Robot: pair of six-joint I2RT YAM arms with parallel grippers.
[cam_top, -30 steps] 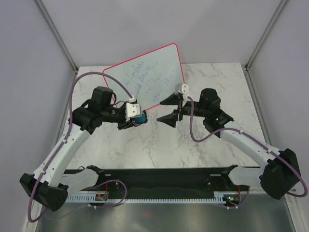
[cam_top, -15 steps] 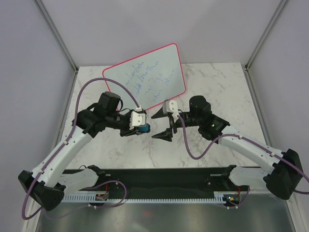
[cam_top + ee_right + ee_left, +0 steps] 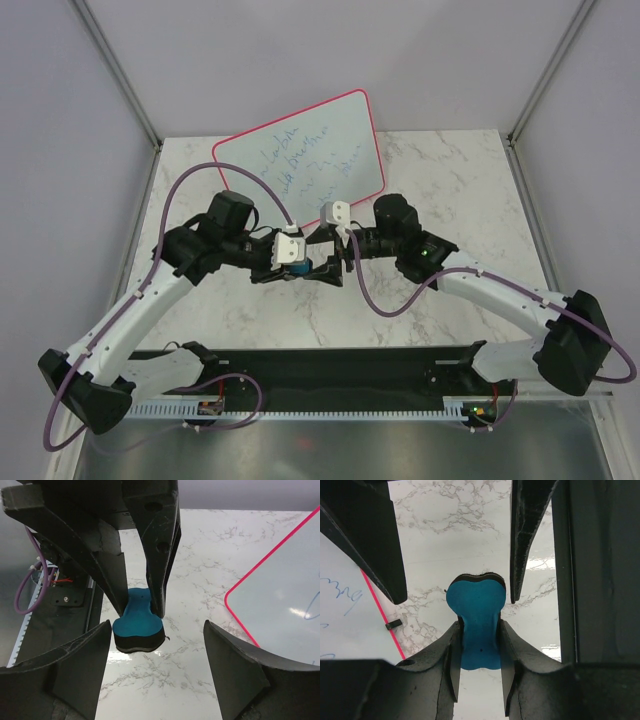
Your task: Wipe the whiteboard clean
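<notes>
The left gripper is clamped on a blue eraser, its arm bent inward over the marble table. The right gripper faces it, jaws spread wide either side of the eraser's free end. The whiteboard stands at the table's rear; its blue handwriting is unreadable.

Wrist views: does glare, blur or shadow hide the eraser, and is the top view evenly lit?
Left wrist: eraser sharp, white glare washes out some of the table veining, the left gripper's fingers featureless black. Right wrist: eraser sharp with a glossy reflection beneath, a bright spot on the whiteboard. Top external: even, soft light, handwriting faint but not blurred.
</notes>
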